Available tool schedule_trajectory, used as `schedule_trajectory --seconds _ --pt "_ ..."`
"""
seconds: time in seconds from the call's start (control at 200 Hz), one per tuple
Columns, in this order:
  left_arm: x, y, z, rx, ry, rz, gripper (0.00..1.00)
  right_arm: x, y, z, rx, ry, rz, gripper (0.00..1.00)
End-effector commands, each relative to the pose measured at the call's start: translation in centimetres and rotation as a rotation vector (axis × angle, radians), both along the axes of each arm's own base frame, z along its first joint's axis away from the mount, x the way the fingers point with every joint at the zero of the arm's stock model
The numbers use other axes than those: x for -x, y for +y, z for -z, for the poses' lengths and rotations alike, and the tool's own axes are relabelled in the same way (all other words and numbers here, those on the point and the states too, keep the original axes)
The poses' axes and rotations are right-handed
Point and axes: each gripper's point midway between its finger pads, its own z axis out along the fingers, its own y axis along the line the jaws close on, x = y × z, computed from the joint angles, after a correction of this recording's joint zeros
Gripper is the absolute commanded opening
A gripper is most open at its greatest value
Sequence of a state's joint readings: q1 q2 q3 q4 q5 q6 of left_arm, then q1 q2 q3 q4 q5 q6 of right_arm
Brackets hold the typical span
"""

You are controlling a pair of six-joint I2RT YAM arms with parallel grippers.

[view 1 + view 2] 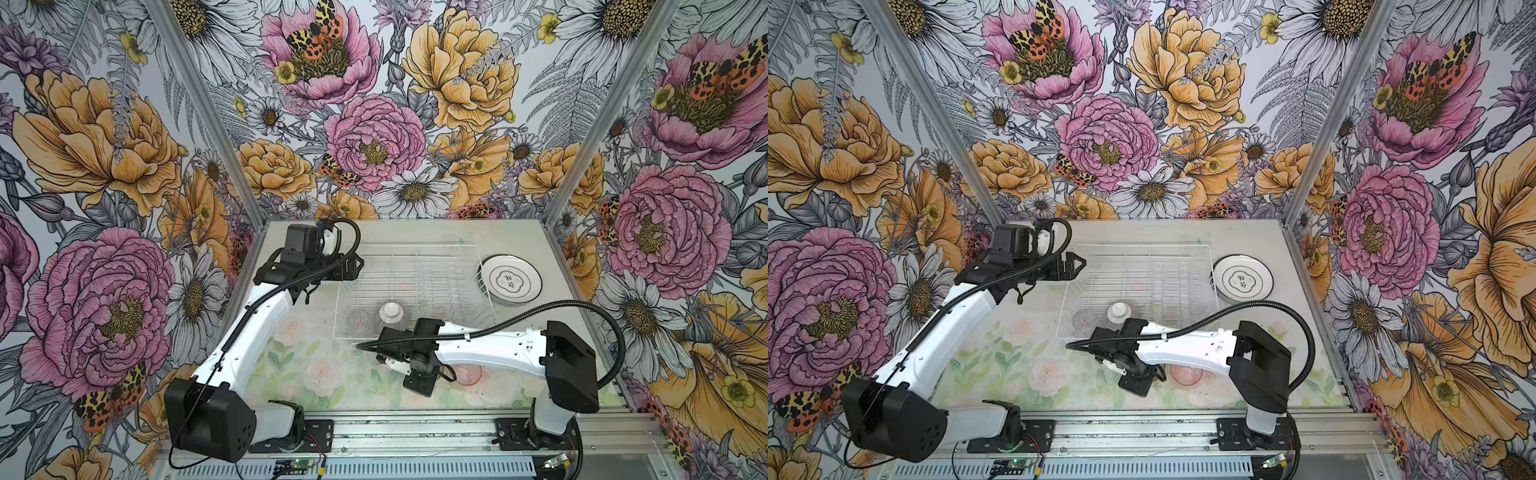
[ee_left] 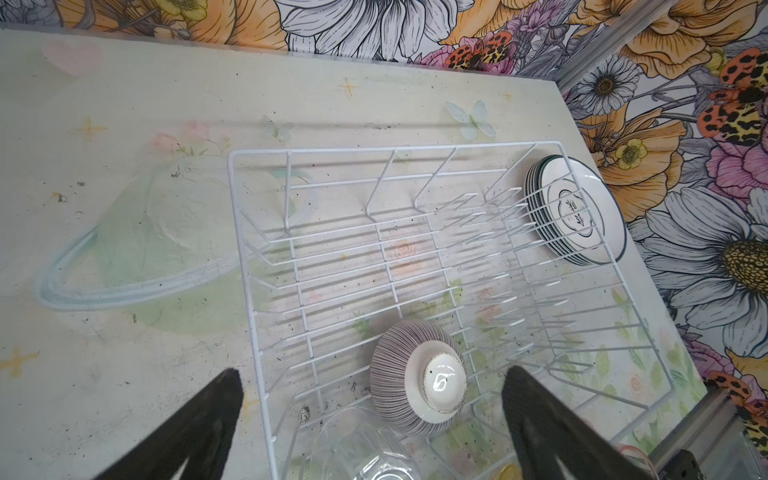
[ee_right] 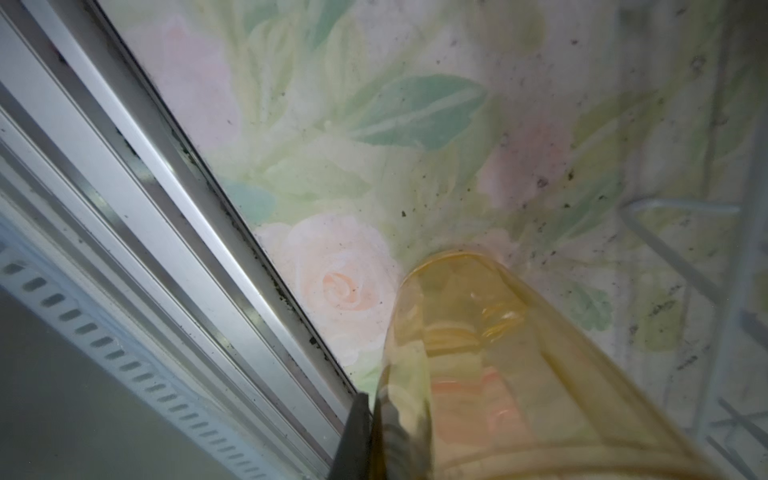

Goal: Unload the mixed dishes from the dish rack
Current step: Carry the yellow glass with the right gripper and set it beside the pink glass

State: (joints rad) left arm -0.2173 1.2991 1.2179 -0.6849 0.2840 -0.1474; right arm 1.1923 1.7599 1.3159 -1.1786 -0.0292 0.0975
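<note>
The white wire dish rack stands mid-table. Inside it a ribbed grey-purple bowl lies upside down beside a clear tumbler. Just outside the rack's right end is a stack of white dark-rimmed plates. My left gripper hangs open above the rack's far left corner, holding nothing. My right gripper is shut on the wall of an amber tumbler, low over the mat in front of the rack.
A pink tumbler stands on the floral mat under the right forearm. The metal rail at the table's front edge runs close beside the amber tumbler. Patterned walls enclose three sides.
</note>
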Motion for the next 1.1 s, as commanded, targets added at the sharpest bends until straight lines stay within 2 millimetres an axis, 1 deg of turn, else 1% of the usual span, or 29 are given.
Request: schedule_trajectory --seconds 0.0,0.375,0.425,0.52,0.666,0.806,0.891,0.986,1.096 --pt "0.0 0.3 0.8 -0.011 0.015 0.010 0.99 -0.8 0.1 -0.1 0.009 -0.015 -0.014 0.00" --pt "-0.1 0.0 0.9 -0.002 0.024 0.019 0.99 -1.1 -0.2 0.2 0.019 -0.011 -0.012 0.01" --pt "0.0 -0.1 0.9 0.000 0.026 0.022 0.99 -1.1 -0.2 0.3 0.023 -0.007 -0.012 0.05" --pt "0.0 -0.1 0.9 0.002 0.025 0.023 0.99 -1.0 -0.2 0.3 0.020 -0.006 -0.009 0.16" --pt "0.1 0.0 0.9 -0.002 0.028 0.022 0.99 -1.1 -0.1 -0.6 -0.008 -0.021 -0.007 0.24" --pt "0.3 -0.3 1.3 -0.018 0.041 0.027 0.99 -1.4 0.2 -2.2 -0.058 -0.052 0.005 0.36" --pt "0.7 -0.6 1.8 -0.042 0.059 0.033 0.99 -1.8 0.3 -3.5 -0.092 -0.085 0.013 0.39" --pt "1.4 -1.0 2.6 -0.096 0.092 0.042 0.99 -2.1 0.5 -5.9 -0.167 -0.120 0.027 0.40" --pt "2.6 -1.4 3.6 -0.197 0.134 0.056 0.99 -2.5 0.5 -10.1 -0.304 -0.167 0.056 0.42"
